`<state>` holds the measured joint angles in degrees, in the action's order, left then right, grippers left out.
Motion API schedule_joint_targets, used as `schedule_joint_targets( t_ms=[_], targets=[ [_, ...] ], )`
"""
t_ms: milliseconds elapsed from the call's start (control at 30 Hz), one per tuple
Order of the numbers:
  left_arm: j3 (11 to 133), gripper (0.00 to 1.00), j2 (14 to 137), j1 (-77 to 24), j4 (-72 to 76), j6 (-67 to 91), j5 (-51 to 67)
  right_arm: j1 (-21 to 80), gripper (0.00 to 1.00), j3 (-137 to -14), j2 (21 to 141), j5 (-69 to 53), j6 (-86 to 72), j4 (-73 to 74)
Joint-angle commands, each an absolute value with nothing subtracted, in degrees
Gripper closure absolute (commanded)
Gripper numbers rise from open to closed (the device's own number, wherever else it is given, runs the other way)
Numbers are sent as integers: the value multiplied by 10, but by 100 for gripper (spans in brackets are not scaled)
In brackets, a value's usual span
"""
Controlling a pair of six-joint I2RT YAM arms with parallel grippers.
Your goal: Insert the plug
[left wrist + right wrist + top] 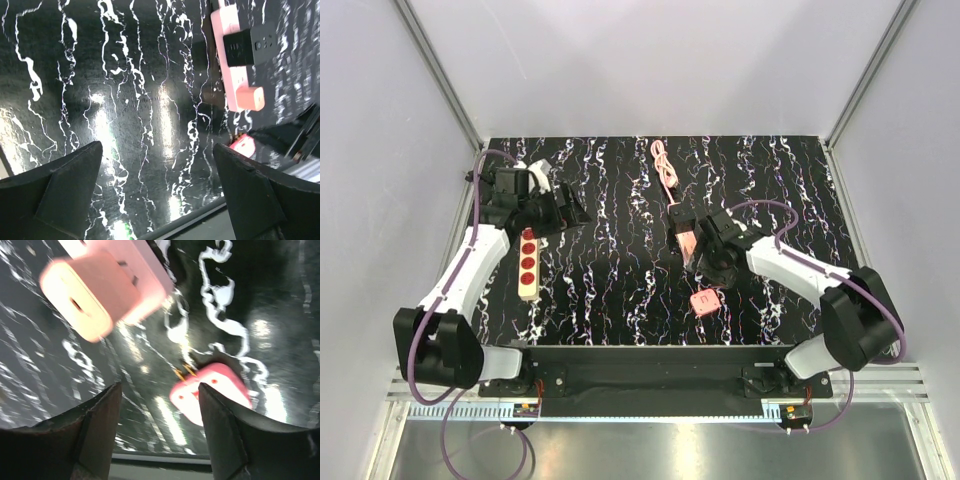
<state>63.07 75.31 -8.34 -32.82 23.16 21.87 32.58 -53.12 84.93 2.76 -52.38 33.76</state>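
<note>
plug (82,297) sits upper left in your right wrist view, looks seated in the pink strip (145,262), so your right gripper (159,390) is opening below it, about to take hold of the small pink plug.

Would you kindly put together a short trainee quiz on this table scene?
1. True or false: the left fingers are holding the beige strip.
2. How many red sockets does the beige strip show? A two, B four, C five.
3. What colour is the block that sits on the pink strip next to the pale plug?
Key: 1 false; 2 B; 3 black.
</note>
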Motion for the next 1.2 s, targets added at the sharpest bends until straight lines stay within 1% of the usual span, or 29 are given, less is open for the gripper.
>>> schedule_joint_targets(
  t_ms=[0, 33, 67, 133, 233, 333, 467, 533, 567, 600, 667, 800, 833, 900, 1000, 1033, 1133, 1167],
  targets=[
    [614, 1, 736, -62, -275, 258, 305, 326, 27, -516, 824, 38, -427, 376],
    [612, 1, 734, -62, -271, 255, 323, 326, 25, -505, 821, 36, -418, 374],
    [609, 4, 732, -62, -269, 255, 335, 325, 24, -503, 823, 33, -392, 375],
    [604, 7, 724, -62, -267, 253, 348, 326, 19, -502, 827, 35, -380, 383],
    [598, 8, 701, -62, -268, 247, 331, 325, 13, -502, 840, 26, -363, 388],
    [594, 8, 679, -62, -272, 240, 317, 326, 10, -504, 862, 12, -331, 387],
    [589, 9, 662, -69, -287, 229, 286, 326, 12, -492, 877, -35, -327, 373],
    [584, 9, 660, -75, -294, 228, 278, 326, 15, -475, 876, -64, -350, 352],
    [582, 10, 661, -76, -294, 229, 274, 327, 18, -468, 873, -77, -362, 328],
    [582, 10, 661, -77, -304, 229, 270, 329, 19, -454, 870, -111, -373, 314],
    [584, 11, 664, -79, -315, 226, 254, 338, 23, -440, 855, -137, -434, 265],
    [583, 12, 662, -79, -344, 219, 222, 409, 24, -432, 844, -146, -588, 170],
    [582, 12, 662, -79, -347, 219, 218, 440, 24, -434, 849, -146, -639, 151],
    [579, 11, 662, -79, -353, 220, 214, 473, 25, -461, 875, -149, -672, 123],
    [576, 12, 666, -79, -358, 220, 214, 502, 24, -501, 903, -172, -657, 134],
    [576, 12, 667, -79, -360, 220, 216, 503, 25, -505, 904, -173, -626, 143],
    [574, 11, 664, -79, -360, 221, 228, 503, 25, -505, 870, -143, -531, 197],
    [572, 11, 664, -79, -359, 222, 231, 503, 25, -507, 862, -128, -509, 242]
  ],
)
